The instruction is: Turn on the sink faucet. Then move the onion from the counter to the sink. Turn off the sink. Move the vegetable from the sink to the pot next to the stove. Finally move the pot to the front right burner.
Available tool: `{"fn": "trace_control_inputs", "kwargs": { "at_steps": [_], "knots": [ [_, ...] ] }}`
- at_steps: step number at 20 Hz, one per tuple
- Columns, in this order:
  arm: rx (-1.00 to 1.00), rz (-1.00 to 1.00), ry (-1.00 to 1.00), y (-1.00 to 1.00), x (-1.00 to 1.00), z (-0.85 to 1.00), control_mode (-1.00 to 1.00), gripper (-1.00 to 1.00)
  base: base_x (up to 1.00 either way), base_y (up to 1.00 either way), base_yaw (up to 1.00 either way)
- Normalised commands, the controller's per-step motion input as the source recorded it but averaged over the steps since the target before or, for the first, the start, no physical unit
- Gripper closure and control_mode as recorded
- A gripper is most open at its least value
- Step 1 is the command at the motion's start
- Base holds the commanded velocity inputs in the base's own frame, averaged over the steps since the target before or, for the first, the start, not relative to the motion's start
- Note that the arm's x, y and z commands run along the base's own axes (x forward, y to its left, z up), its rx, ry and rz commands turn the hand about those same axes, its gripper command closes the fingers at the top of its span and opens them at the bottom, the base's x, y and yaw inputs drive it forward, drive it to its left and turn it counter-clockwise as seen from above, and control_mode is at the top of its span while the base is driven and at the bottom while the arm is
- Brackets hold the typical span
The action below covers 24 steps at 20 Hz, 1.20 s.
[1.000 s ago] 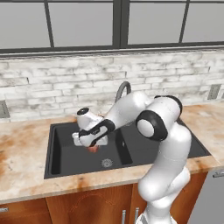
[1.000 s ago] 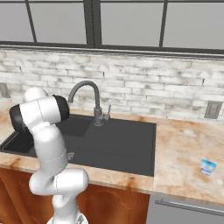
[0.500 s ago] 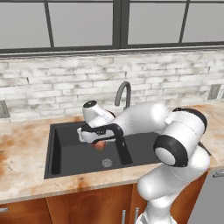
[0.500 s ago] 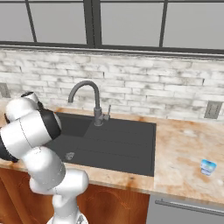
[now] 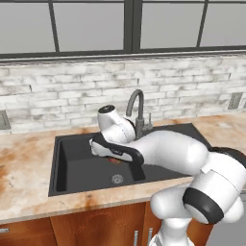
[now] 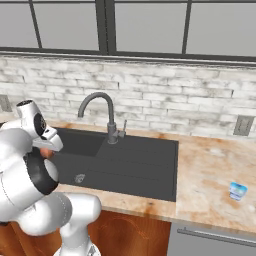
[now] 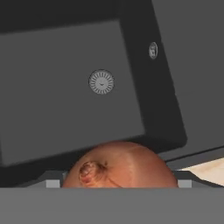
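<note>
**Onion carried over basin: risk of drop or bounce**

Left base view: gripper (image 5: 111, 156) over the sink (image 5: 72, 168), closed on the onion (image 5: 114, 159).

Right base view: faucet (image 6: 100, 112) stands near; a swing could clip it.

Hand view: onion (image 7: 120, 165) sits between the fingers, above the drain (image 7: 101, 82). High release could bounce it out.

A whitewashed brick wall (image 5: 57, 98) runs behind the counter (image 6: 215, 185), which is beige stone with rusty blotches. Above the brick, a dark-framed window (image 6: 107, 25) spans the wall with grey panes. An outlet plate (image 6: 241, 125) sits on the brick at right. Reddish-brown wooden cabinets (image 5: 91, 226) stand beneath, beside a grey metal front (image 6: 210, 242).
</note>
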Motion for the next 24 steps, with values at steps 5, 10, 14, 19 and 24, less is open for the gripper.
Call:
{"fn": "trace_control_inputs", "kwargs": {
  "at_steps": [5,10,14,19,24],
  "knots": [
    [0.03,0.14,0.03,-0.27,-0.19,0.09,-1.00,1.00,0.00,0.00,0.00],
    [0.13,0.15,0.00,-0.59,-0.30,0.07,-1.00,1.00,0.00,0.00,0.00],
    [0.09,0.08,0.00,-0.50,-0.38,0.26,-1.00,1.00,0.00,0.00,0.00],
    [0.02,0.03,0.00,-0.15,-0.07,0.00,-1.00,1.00,0.00,0.00,0.00],
    [0.00,0.00,0.00,0.00,0.00,0.00,-1.00,1.00,0.00,0.00,0.00]
  ]
}}
